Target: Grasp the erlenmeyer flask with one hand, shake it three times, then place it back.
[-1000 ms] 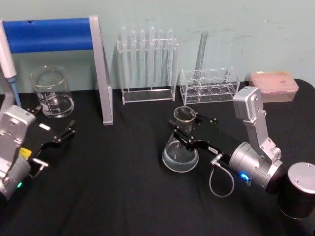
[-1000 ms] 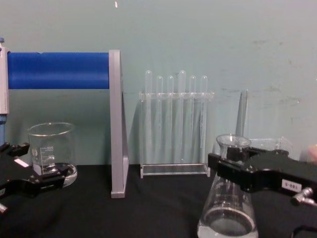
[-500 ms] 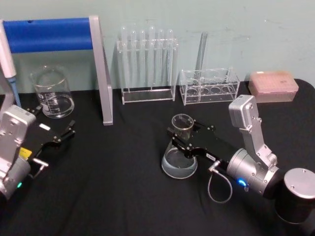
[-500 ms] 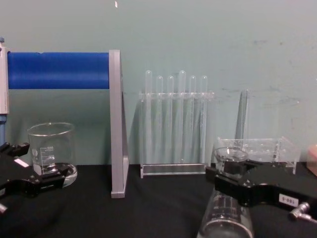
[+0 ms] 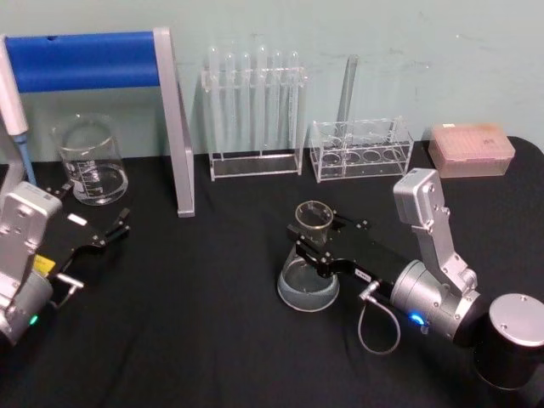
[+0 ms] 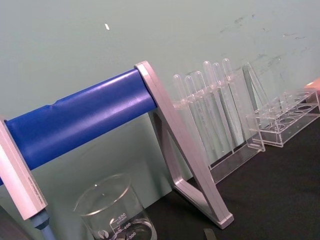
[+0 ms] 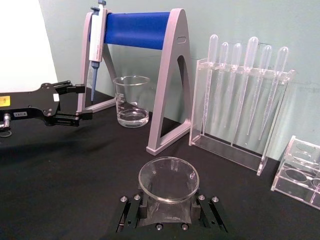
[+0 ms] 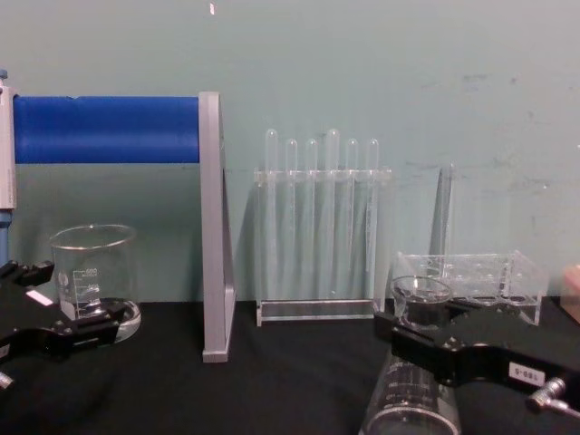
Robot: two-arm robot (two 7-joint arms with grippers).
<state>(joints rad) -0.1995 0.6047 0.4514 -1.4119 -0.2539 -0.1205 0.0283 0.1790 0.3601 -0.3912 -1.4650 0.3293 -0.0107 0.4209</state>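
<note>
On the black table, right gripper jaws clamp the erlenmeyer flask neck (upright).

One erlenmeyer flask, one beaker, two clear racks, seven test tubes, one pipette, one pipette stand, one tip box, two grippers.

Black table: beaker, pipette stand, two racks, flask.
</note>
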